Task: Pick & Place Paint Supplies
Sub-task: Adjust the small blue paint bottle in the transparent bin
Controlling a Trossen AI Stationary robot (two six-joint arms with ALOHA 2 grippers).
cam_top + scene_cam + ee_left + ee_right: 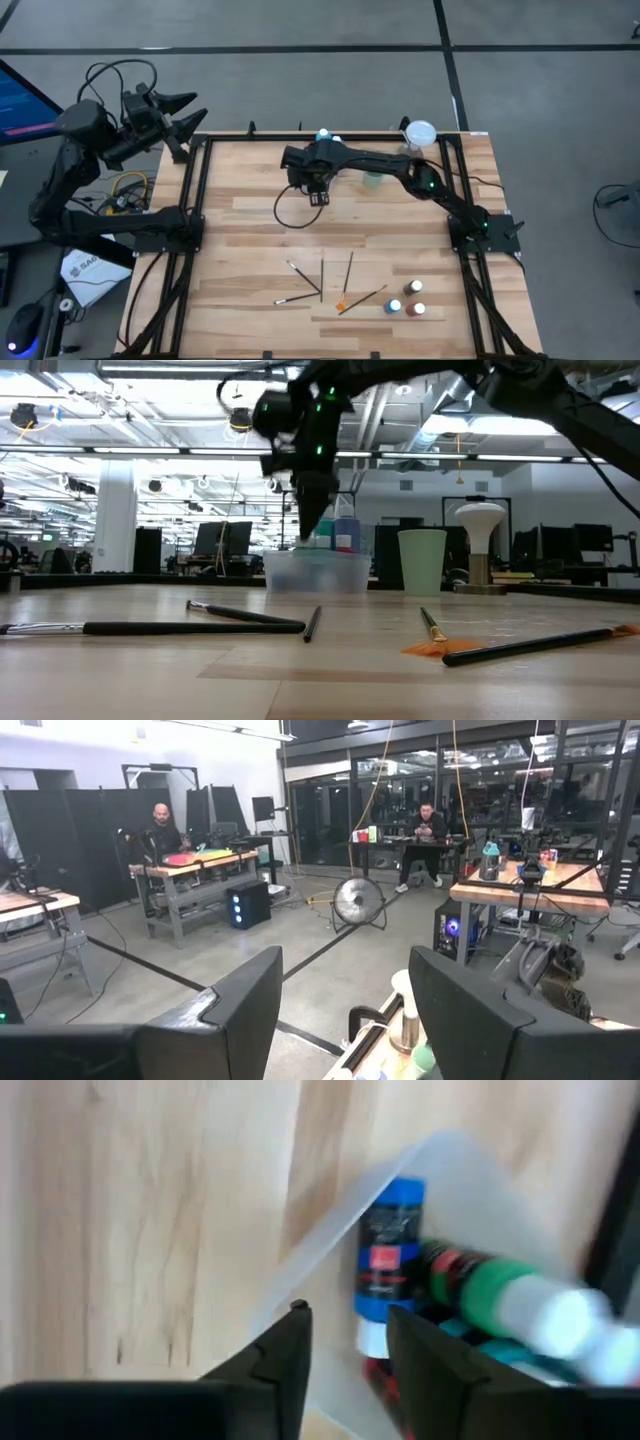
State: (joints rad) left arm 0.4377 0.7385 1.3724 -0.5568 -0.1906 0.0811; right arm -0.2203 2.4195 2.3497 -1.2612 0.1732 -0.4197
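Observation:
My right gripper [318, 195] [305, 535] [350, 1330] hangs open, fingers pointing down, above the clear tray [327, 137] [315, 572] at the table's far edge. It holds nothing. In the tray a blue bottle [385, 1250] [345, 535] shows, with a green one [480, 1285] and others beside it. Several paintbrushes [322, 280] [190, 627] lie flat near the table's near edge, one with an orange tip [520, 647]. Three small bottles [405, 300] stand to the brushes' right. My left gripper [190, 110] [345, 1010] is open, parked off the table's far left corner.
A pale green cup [373, 180] [422, 560] stands right of the tray, under my right arm. A white mushroom-shaped object [420, 132] [480, 540] sits at the far right corner. Bare wood lies between the tray and the brushes. People sit at desks far off in the room.

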